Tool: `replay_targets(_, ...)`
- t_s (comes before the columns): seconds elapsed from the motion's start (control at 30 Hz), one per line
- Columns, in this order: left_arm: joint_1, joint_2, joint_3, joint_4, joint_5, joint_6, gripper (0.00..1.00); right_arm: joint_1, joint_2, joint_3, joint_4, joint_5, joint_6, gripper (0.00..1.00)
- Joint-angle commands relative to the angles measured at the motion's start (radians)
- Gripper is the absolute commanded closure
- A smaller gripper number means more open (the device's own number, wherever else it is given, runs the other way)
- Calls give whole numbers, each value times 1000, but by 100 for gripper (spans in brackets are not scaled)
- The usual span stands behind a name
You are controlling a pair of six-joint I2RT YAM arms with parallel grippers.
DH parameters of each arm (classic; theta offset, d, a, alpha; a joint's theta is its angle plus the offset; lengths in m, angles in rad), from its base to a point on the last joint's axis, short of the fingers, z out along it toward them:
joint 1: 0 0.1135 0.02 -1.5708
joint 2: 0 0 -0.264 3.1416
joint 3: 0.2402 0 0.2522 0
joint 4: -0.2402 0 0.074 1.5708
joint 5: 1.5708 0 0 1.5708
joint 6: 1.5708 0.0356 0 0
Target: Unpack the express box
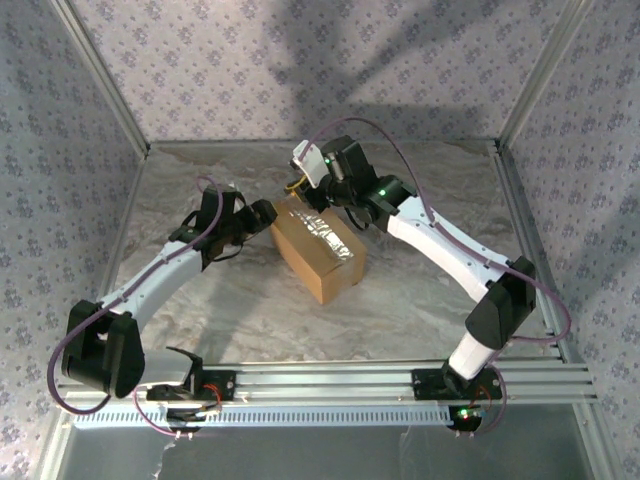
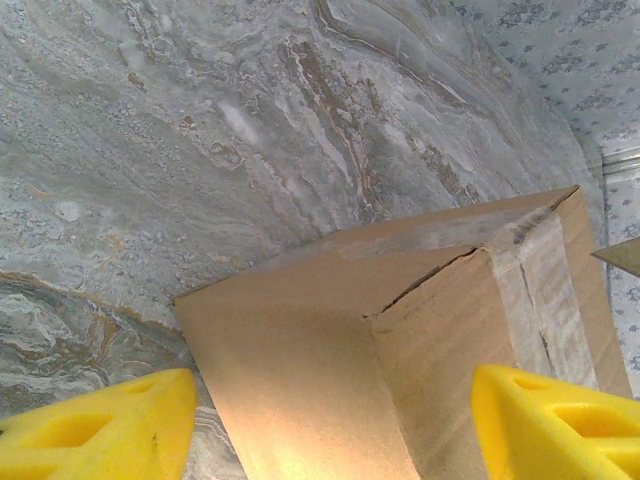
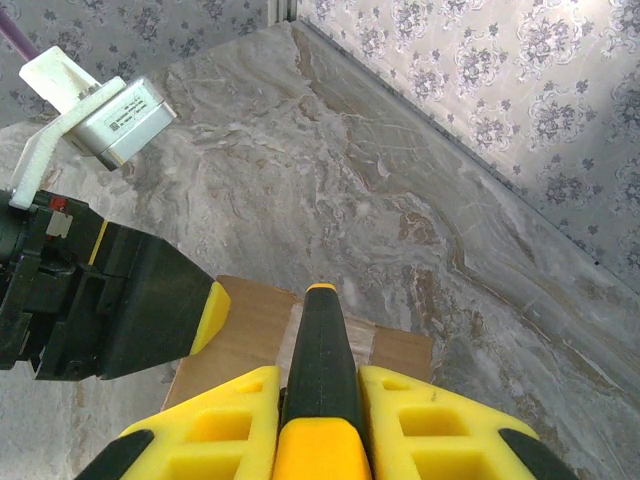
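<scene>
The express box, a brown carton with shiny tape along its top seam, lies slantwise mid-table with its flaps closed. My left gripper is at its left end, open. In the left wrist view the yellow fingers stand wide on either side of one corner of the express box. My right gripper hovers over the far end, shut on a black-and-yellow cutter. The cutter's tip sits above the taped seam of the express box, beside the left arm's finger.
The marble-patterned table is fenced by floral walls on three sides. An aluminium rail carrying both arm bases runs along the near edge. The left arm's white camera module hangs close to the right wrist.
</scene>
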Motion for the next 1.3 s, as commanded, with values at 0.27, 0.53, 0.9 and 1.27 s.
replay_targets(0.27,13,-3,-3,20,-1,-13,27,1,21,37,-14,20,-3,100)
replay_targets(0.53,15,-6,-6,20,0,-13,27,2,28,33,-19,25,3,100)
replay_targets(0.9,15,-6,-7,20,-4,-15,27,7,25,28,-27,35,23,100)
replay_targets(1.27,15,-6,-14,24,-7,-16,27,28,22,32,-39,64,43,100)
